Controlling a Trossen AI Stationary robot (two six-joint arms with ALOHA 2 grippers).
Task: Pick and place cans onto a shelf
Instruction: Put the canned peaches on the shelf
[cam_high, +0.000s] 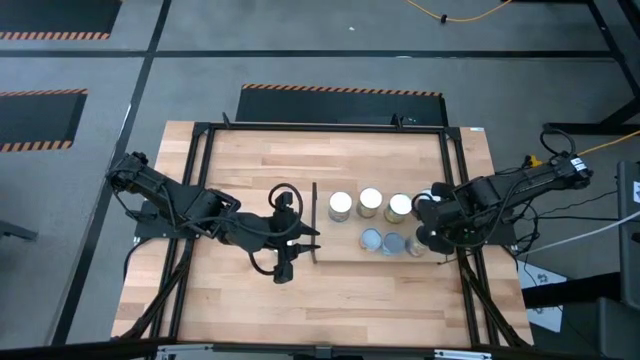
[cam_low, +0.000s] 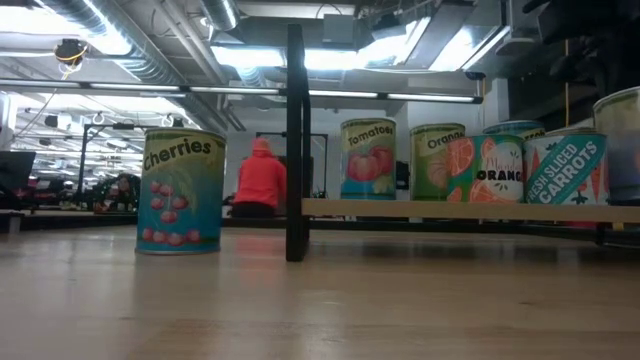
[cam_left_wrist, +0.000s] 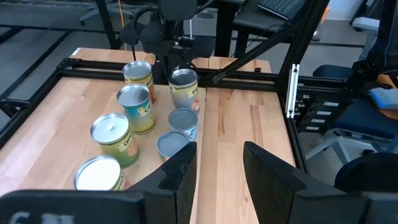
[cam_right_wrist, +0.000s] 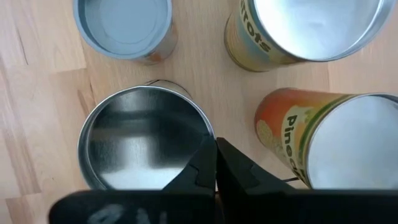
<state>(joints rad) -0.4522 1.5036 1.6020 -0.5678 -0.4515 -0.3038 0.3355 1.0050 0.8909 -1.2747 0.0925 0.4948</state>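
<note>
My right pincer (cam_right_wrist: 216, 165) is shut, its two tips pressed together at the rim of a silver-topped can (cam_right_wrist: 140, 146). I cannot tell whether they nip the rim or only touch it.

The bench (cam_high: 230, 150) carries the shelf (cam_high: 345, 250), a pale board with its dark panel (cam_high: 315, 222) upright along the edge nearest my left arm. The cans (cam_high: 370, 202) stand on the board in two rows, close together, running from the panel toward my right arm. The silver-topped can is at the end of the row farthest from the panel, and my right pincer hangs over that end. Just beside it is an orange-sided can (cam_right_wrist: 336, 143), apart from it but only narrowly.

My left pincer (cam_high: 287, 245) waits with its fingers partly open, on the other side of the panel from the cans, and holds nothing.

I judge the task to be well along, with the step in hand being the settling of this end can into its row. Tips this tight cannot hold a can by its sides. So if it needs shifting, I must first spread them, lower them around the body, and keep clear of the orange neighbour. If it stands where it should, I need only rise straight up without dragging the rim.
</note>
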